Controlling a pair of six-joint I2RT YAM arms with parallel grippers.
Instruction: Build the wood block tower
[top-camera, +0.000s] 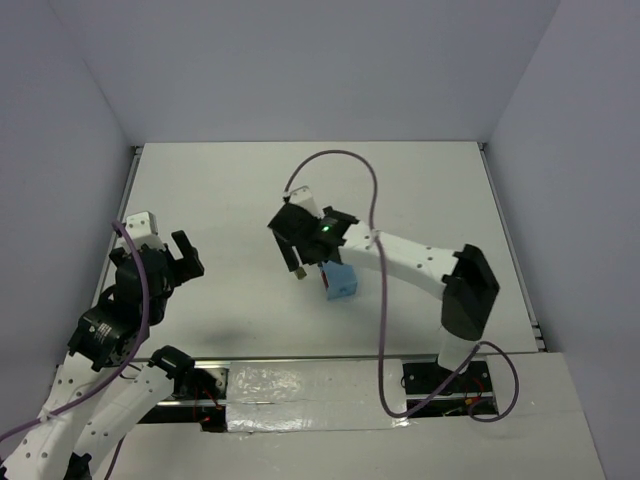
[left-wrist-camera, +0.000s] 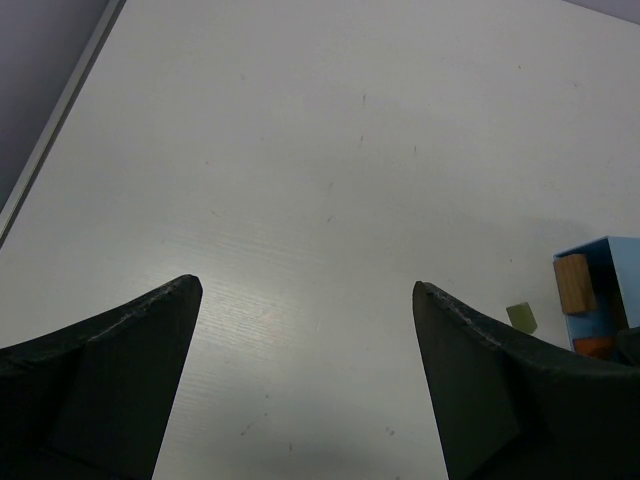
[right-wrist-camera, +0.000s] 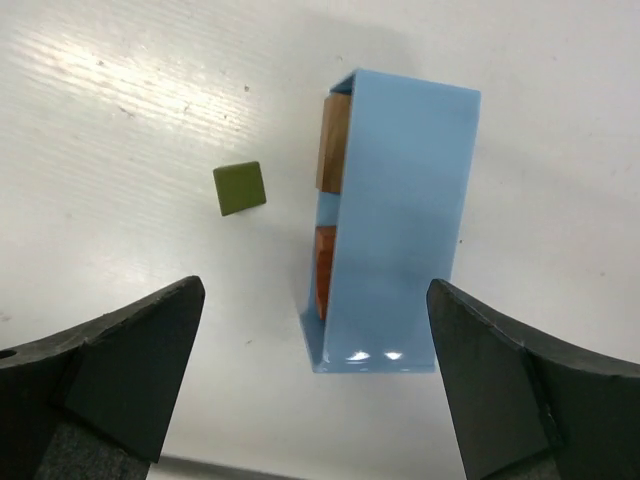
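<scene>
The wood block tower shows as a brown block (right-wrist-camera: 333, 143) and an orange block (right-wrist-camera: 324, 270) lined up inside a light blue tray (right-wrist-camera: 400, 220) that stands on its side. An olive-green block (right-wrist-camera: 240, 188) lies flat on the table just left of the tray. My right gripper (right-wrist-camera: 315, 290) hangs open above the tray's near end and holds nothing. From the top view it is over the tray (top-camera: 341, 280). My left gripper (left-wrist-camera: 305, 288) stands open and empty at the far left (top-camera: 190, 258). In its view the tray (left-wrist-camera: 612, 262) and olive block (left-wrist-camera: 521, 318) are off to the right.
The white table (top-camera: 240, 190) is walled by grey panels, with a raised edge along its left side (left-wrist-camera: 60, 120). A purple cable (top-camera: 375, 210) loops over the right arm. Both arm bases sit at the taped near edge (top-camera: 300, 385).
</scene>
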